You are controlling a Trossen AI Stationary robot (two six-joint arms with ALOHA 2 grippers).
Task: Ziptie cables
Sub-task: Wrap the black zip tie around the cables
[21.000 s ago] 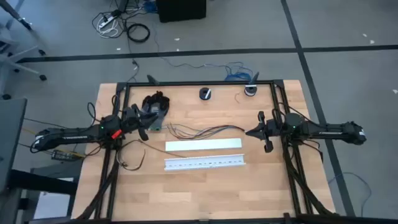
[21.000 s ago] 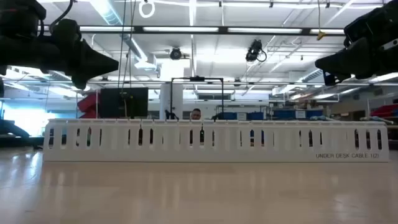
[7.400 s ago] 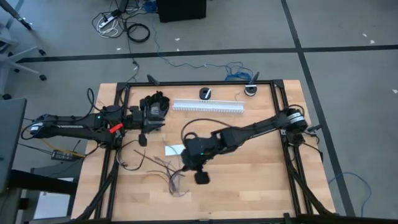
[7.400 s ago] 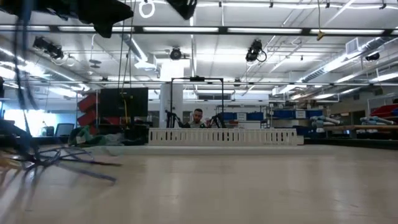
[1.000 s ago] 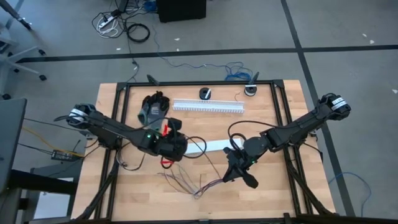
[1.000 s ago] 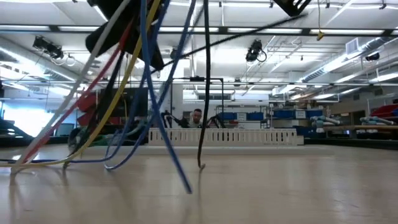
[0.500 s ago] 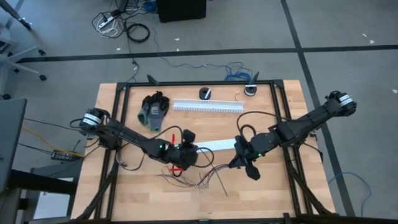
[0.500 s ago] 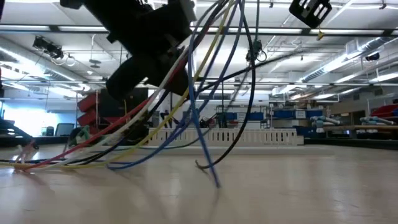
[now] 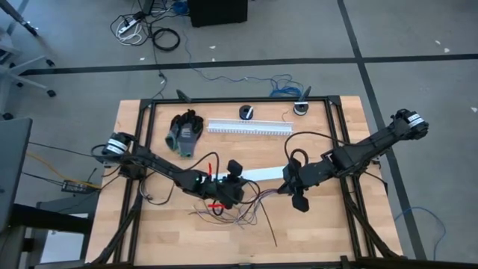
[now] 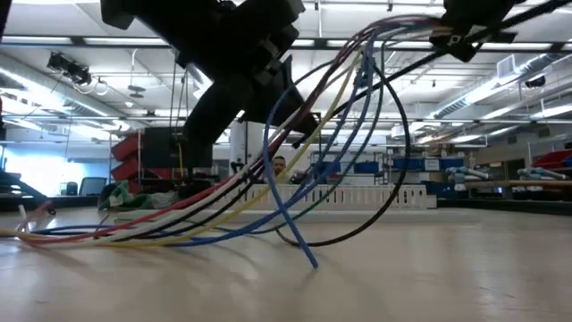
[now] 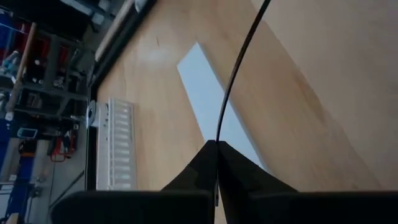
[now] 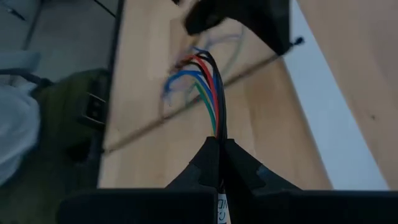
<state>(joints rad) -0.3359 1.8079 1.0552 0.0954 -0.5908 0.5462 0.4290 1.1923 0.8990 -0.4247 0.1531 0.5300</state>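
The cables [image 9: 243, 208] are a loose bundle of thin coloured and black wires [image 10: 268, 197]. They arch from my right gripper [image 9: 285, 187] down to the table, where their far ends lie spread out. My right gripper [image 12: 219, 142] is shut on them. My left gripper [image 9: 237, 181] stands just left of the right one, above the bundle. It [image 11: 217, 144] is shut on a thin black ziptie [image 11: 239, 68], which also crosses the right wrist view [image 12: 186, 106]. My left gripper pinches the ziptie between its two fingertips [image 11: 217, 149]. The strip runs on straight ahead of the fingers, along them, over the white lid. My right gripper pinches the gathered wires [image 12: 217, 127] between its two fingers at one end of the bundle. That end is lifted clear. The wires fan out ahead of the fingers and hang slack down to the table [image 10: 107, 234].
A flat white lid [image 9: 261, 174] lies between and behind the two grippers. The white slotted duct [image 9: 250, 127] lies along the far edge, with a dark glove [image 9: 184, 132] to its left. Two small round parts [image 9: 246, 112] sit at the far rim. Bare wood lies toward the near edge.
My left gripper has gone toward the table's right edge and down, closing in on the right gripper, and has tipped. My right gripper has shifted toward the near edge and turned. The held end of the wires has risen; the bundle now arches higher, its far ends still on the table.
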